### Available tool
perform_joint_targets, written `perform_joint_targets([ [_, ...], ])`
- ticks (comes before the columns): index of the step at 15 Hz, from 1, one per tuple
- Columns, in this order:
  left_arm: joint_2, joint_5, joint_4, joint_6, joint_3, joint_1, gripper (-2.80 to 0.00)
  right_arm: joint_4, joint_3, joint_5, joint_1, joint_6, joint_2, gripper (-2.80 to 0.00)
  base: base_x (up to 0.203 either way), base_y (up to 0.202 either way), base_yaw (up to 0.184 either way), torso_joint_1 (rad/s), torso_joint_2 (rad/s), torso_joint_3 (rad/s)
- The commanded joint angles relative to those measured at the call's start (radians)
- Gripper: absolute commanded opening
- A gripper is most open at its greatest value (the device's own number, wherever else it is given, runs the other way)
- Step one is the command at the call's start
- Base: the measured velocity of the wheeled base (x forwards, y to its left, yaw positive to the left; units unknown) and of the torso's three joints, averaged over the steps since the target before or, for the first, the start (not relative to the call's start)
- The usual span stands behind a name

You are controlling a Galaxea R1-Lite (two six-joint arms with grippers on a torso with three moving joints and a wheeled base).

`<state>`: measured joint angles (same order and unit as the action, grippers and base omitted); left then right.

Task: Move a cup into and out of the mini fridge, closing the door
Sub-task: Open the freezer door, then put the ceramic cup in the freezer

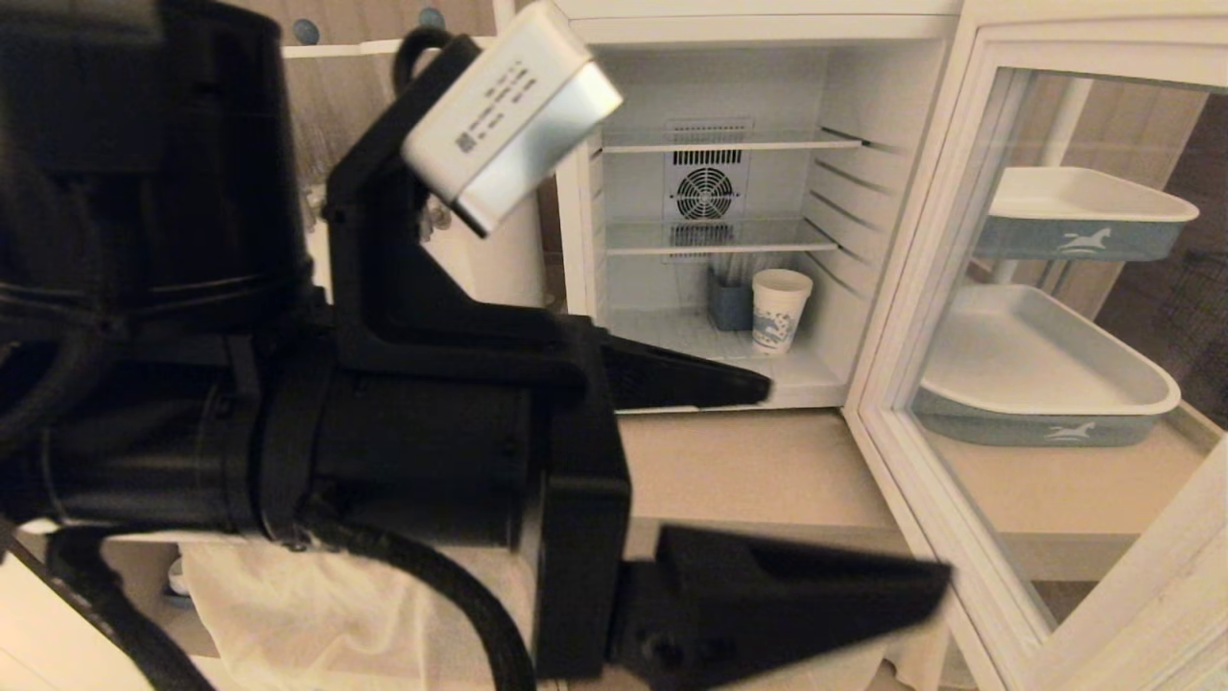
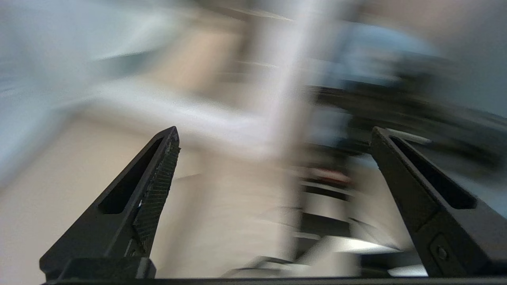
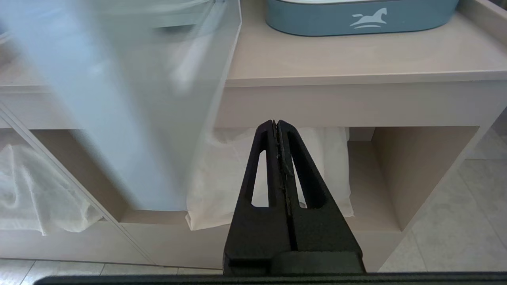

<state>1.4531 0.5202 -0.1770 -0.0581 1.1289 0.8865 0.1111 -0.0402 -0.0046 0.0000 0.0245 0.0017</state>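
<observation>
beige counter (image 1: 758, 470) along a wall, mini fridge (image 1: 729, 38) sitting on it with the door (image 1: 969, 240) swung wide to the robot's right, so the bottom compartment is reachable from the front.

squat white ceramic cup: not visible in any view. what stands on the fridge floor is a taller patterned paper cup (image 1: 779, 309) with a small blue-grey holder (image 1: 729, 302) just beside it; both wire shelves look bare. so the task's cup is either out of frame or hidden behind the arm, can't say which.

left claw (image 1: 854, 480) is up close to the head camera, fingers spread wide and holding nothing, pointing across the counter toward the open fridge and door. my read: it's set for a reach in or for catching the door edge. left wrist view is smeared, probably mid-swing, nothing usable there.

right claw (image 3: 279, 130) is parked low in front of the counter, fingers pressed together, empty, facing the open cubby with white cloth (image 3: 222, 174).

in the way: the open door's glass panel sits between the robot and two stacked blue-and-white trays (image 1: 1046, 384), and the paper cup occupies the fridge floor.
</observation>
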Motion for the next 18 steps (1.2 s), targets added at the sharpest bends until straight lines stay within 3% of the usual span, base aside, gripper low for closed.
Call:
perform_joint_targets([
  [1, -0.064, -0.174, 0.005, 0.003, -0.031, -0.082, 0.00, 0.001, 0.000, 0.000, -0.001, 0.000, 0.001, -2.80, 0.000, 0.000, 0.000, 0.000, 0.00, 0.000],
  [3, -0.115, -0.338, 0.017, 0.019, -0.063, -0.201, 0.00, 0.001, 0.000, 0.000, -0.001, 0.000, 0.001, -2.80, 0.000, 0.000, 0.000, 0.000, 0.00, 0.000],
  [6, -0.240, -0.570, 0.072, 0.092, -0.128, -0.388, 0.00, 0.001, 0.000, 0.000, 0.000, 0.000, 0.001, -2.80, 0.000, 0.000, 0.000, 0.000, 0.00, 0.000],
  [7, -0.295, -0.600, 0.097, 0.108, -0.159, -0.446, -2.80, 0.001, 0.000, 0.000, -0.002, 0.000, 0.001, -2.80, 0.000, 0.000, 0.000, 0.000, 0.00, 0.000],
  [10, -0.493, -0.693, 0.230, 0.137, -0.216, -0.538, -2.80, 0.001, 0.000, 0.000, 0.000, 0.000, 0.001, -2.80, 0.000, 0.000, 0.000, 0.000, 0.00, 0.000],
  [16, -0.883, -1.074, 0.480, 0.171, -0.302, -0.575, -2.80, 0.001, 0.000, 0.000, 0.000, 0.000, 0.001, -2.80, 0.000, 0.000, 0.000, 0.000, 0.00, 0.000],
  [18, -0.981, -1.055, 0.590, 0.170, -0.310, -0.657, -2.80, 0.001, 0.000, 0.000, -0.002, 0.000, 0.001, -2.80, 0.000, 0.000, 0.000, 0.000, 0.00, 0.000],
])
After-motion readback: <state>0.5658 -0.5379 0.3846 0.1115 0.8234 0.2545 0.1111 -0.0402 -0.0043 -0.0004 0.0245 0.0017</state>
